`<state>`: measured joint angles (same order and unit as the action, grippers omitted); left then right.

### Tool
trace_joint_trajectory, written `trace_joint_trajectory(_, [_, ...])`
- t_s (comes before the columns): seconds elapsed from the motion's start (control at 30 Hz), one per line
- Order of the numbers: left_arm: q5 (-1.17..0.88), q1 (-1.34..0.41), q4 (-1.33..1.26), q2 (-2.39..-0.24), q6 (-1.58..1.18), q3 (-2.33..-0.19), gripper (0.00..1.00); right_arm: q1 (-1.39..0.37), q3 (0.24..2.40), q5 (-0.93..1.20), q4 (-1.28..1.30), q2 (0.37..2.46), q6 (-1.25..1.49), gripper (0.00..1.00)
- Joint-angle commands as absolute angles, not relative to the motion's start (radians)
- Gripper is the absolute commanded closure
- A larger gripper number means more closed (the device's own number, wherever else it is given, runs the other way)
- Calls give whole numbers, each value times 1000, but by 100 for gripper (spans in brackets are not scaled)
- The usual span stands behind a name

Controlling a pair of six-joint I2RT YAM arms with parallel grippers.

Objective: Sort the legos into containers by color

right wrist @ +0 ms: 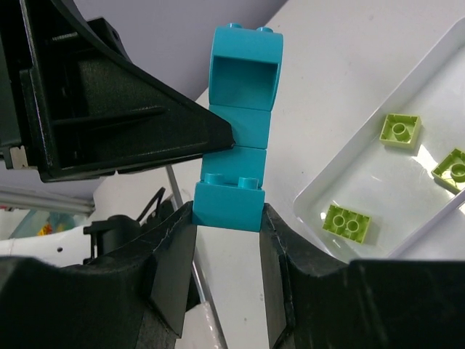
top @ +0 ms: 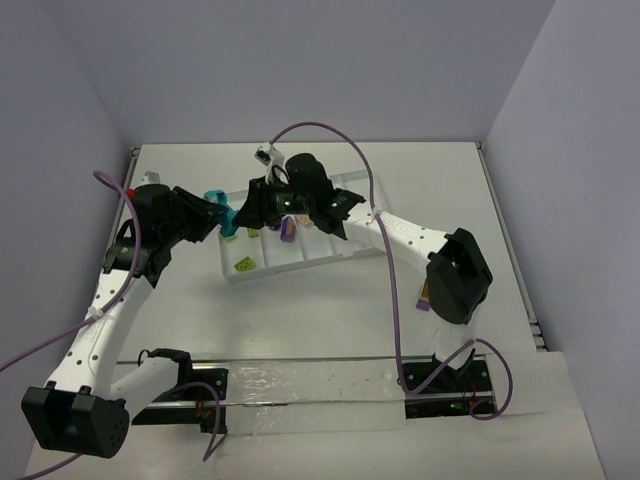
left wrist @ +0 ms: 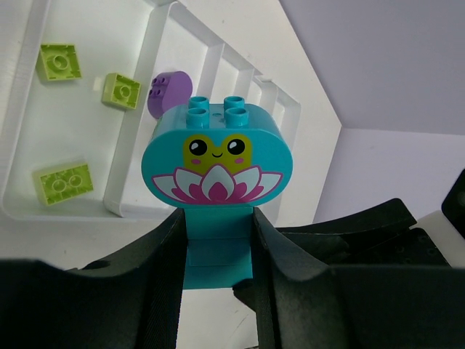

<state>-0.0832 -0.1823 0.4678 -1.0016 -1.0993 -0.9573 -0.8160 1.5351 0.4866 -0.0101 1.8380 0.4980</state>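
Observation:
A teal lego stack with a frog-and-lotus face on its oval end piece is held between both grippers, above the table at the tray's left end. My left gripper is shut on the stack's middle brick. My right gripper is shut on the end brick of the same stack. The white tray lies beside them. Its end compartment holds three lime green legos. A purple lego sits in the compartment beside it. In the top view the grippers meet tip to tip.
A small purple and orange-brown piece lies on the table beside the right arm's elbow. Purple cables loop over the tray and along both arms. Grey walls close in the table on three sides.

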Motion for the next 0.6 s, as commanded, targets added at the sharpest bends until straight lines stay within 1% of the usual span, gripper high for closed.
trace_joint_trajectory(0.0, [-20, -188, 489, -998, -1071, -1058, 100, -817, 1489, 552, -52, 1779, 441, 100])
trace_joint_trajectory(0.1, [-6, -187, 519, -994, -1049, -1099, 100, -784, 1454, 656, -95, 1764, 479, 100])
trace_joint_trajectory(0.2, [-1, -187, 533, -999, -1035, -1127, 100, -778, 1428, 654, -74, 1744, 458, 100])
trace_joint_trajectory(0.37, [12, -187, 520, -1014, -1040, -1114, 100, -765, 1414, 644, -25, 1711, 432, 100])
trace_joint_trajectory(0.43, [9, -187, 515, -1018, -1037, -1107, 100, -756, 1414, 613, 9, 1699, 417, 100])
trace_joint_trajectory(0.5, [8, -187, 517, -1020, -1025, -1108, 100, -727, 1399, 510, 63, 1659, 401, 100])
trace_joint_trajectory(0.57, [6, -187, 518, -1021, -1016, -1107, 100, -702, 1365, 470, 87, 1636, 399, 100])
